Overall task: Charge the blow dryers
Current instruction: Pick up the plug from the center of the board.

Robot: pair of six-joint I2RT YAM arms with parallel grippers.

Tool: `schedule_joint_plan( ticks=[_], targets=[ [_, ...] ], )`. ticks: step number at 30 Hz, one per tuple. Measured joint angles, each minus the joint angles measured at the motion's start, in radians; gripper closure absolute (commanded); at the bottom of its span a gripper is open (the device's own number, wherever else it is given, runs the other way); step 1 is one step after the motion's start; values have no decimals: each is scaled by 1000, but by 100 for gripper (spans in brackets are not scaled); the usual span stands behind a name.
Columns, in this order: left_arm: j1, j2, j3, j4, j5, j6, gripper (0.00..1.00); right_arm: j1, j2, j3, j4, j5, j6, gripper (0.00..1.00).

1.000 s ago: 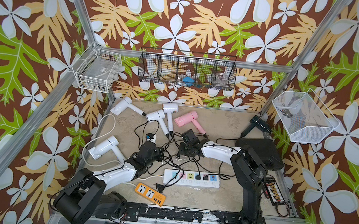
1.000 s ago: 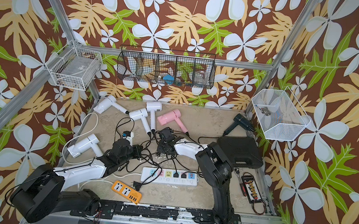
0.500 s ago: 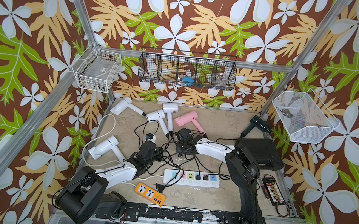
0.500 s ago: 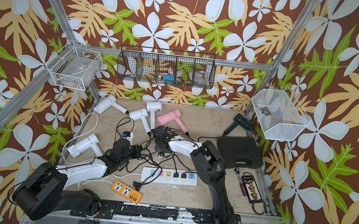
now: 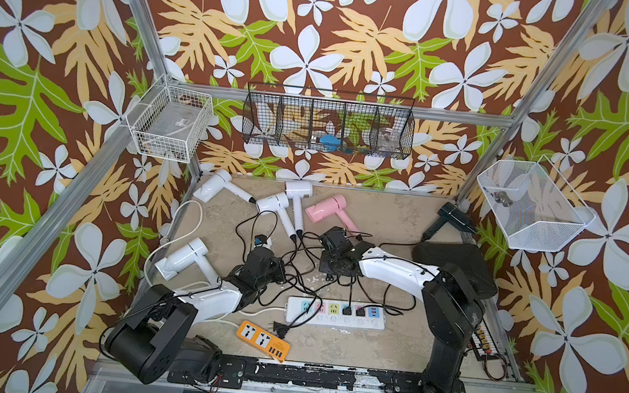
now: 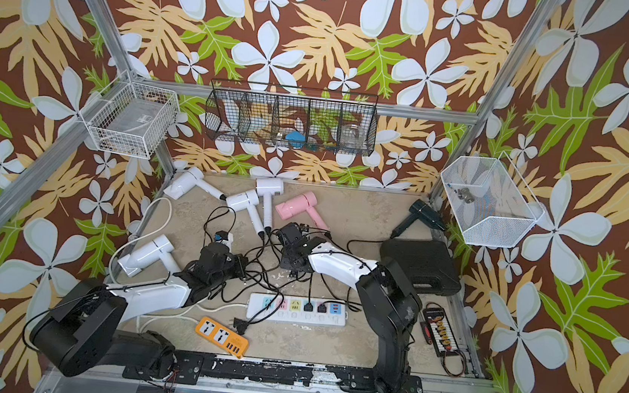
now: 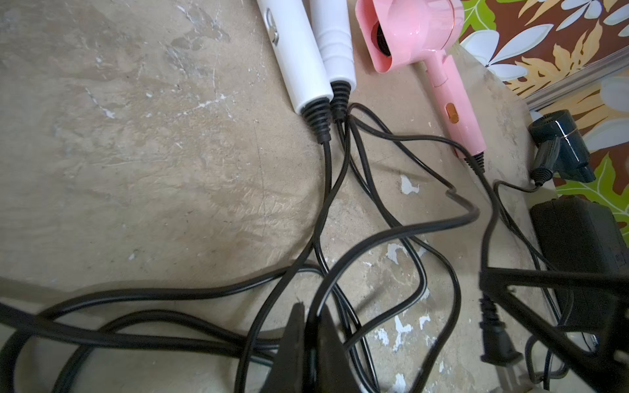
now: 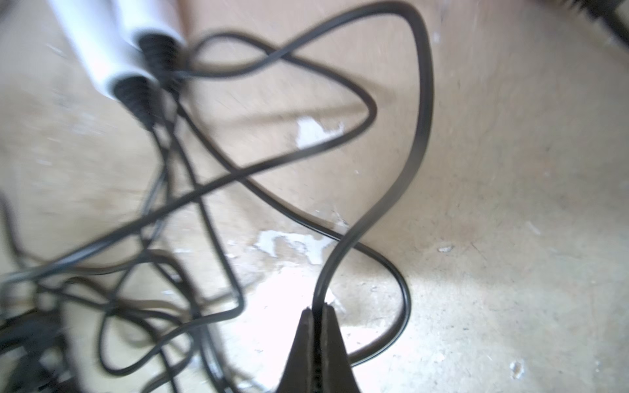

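– Along the far edge of the tabletop [image 5: 381, 219], what is laid out?
– A white blow dryer [image 5: 212, 189] is laid by the far left corner, and a pair of white dryers [image 5: 278, 206] beside it, their handle ends touching. Next to these the pink blow dryer [image 5: 327, 210] is set, its barrel turned leftward. The black blow dryer [image 5: 454, 218] is set well apart at the far right, just beyond a black case [image 5: 456, 264]. A fourth white dryer [image 5: 185, 258] is found near the left edge.
– How are they built?
– Each is made of a short barrel and a straight handle, ended by a ribbed black sleeve [image 7: 318, 119] from which a thin black cord is led. An orange switch [image 7: 451, 113] is seen on the pink handle.
– And the cords?
– They are tangled mid-table. Two plugs [image 5: 347, 310] are seated in the long white power strip [image 5: 335, 313]. A loose plug [image 5: 278, 328] is seen just beside the orange power strip [image 5: 263, 340].
– The jaws?
– The left gripper [image 7: 308, 314] is closed tight on a kinked cord [image 7: 471, 215]. The right gripper [image 8: 316, 311] is pinched likewise on a looping cord [image 8: 423, 129]. Which dryer each cord belongs to cannot be told.
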Motion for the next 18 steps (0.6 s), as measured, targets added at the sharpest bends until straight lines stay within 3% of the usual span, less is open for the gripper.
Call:
schedule_joint_plan(
  ticks=[7,12,18],
  targets=[
    [0,-12,0,0,0,-1,82,0,-153,-60,102,-10,-45,100],
    [1,-37,-3,0,0,-2,58,0,-259,-111,171,-26,-71,100],
    [1,-79,-20,1,10,-1,37,0,-369,-150,235,-31,-93,100]
  ],
)
